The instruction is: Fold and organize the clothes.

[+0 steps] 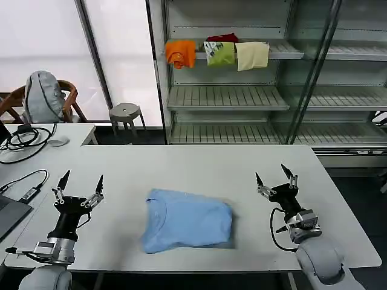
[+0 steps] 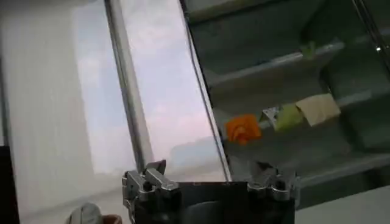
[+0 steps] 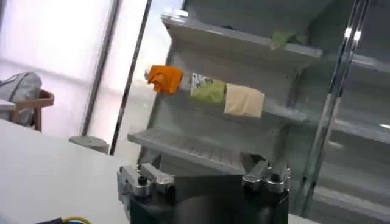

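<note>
**Both grippers standing open beside a folded blue T-shirt**

The left gripper (image 1: 81, 182) is hovering over the left part of the tabletop (image 1: 199, 160), near its front edge, and its two dark fingers are pointing up and spread wide, holding nothing. The right gripper (image 1: 276, 176) is staying over the right part of the tabletop, also toward the front edge, with its fingers parted in the same way and empty.

Between them, the T-shirt (image 1: 188, 220) is lying flat on the tabletop, close to the front edge and about in the middle of its width. It is light sky-blue and folded into a compact, roughly rectangular bundle with soft rounded corners. The collar seam is showing as a curved line on its left part, and some shallow creases are running across the cloth. Neither gripper is touching it; both are well apart from it.

Behind the tabletop, a shelf unit (image 1: 230, 96) is carrying an orange garment (image 1: 180, 52), a green one (image 1: 220, 53) and a cream one (image 1: 252, 55), hanging side by side over the upper shelf.
</note>
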`<move>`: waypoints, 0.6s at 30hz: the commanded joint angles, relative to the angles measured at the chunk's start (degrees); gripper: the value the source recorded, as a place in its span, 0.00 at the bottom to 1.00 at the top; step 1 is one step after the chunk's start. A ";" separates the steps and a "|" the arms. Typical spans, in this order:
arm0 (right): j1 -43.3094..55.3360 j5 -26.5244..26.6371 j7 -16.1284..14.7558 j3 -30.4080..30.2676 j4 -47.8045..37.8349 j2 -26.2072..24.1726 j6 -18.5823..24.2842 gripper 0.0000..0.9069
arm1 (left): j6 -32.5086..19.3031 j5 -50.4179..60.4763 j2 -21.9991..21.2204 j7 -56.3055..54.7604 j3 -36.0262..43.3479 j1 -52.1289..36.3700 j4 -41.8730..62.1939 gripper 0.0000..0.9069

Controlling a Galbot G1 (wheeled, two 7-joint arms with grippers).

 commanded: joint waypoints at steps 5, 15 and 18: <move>-2.04 1.51 -3.32 -0.08 2.07 -0.78 -1.22 1.00 | -0.30 0.30 -0.44 0.15 -0.03 0.79 -1.10 1.00; -1.04 3.28 -1.88 -7.19 5.89 -0.55 -4.66 1.00 | 0.55 0.39 -0.23 0.29 -0.71 0.13 -0.99 1.00; -0.55 7.48 -0.48 -9.18 7.52 -0.54 -7.74 1.00 | 0.84 0.35 -0.01 0.29 -1.05 -0.04 -0.84 1.00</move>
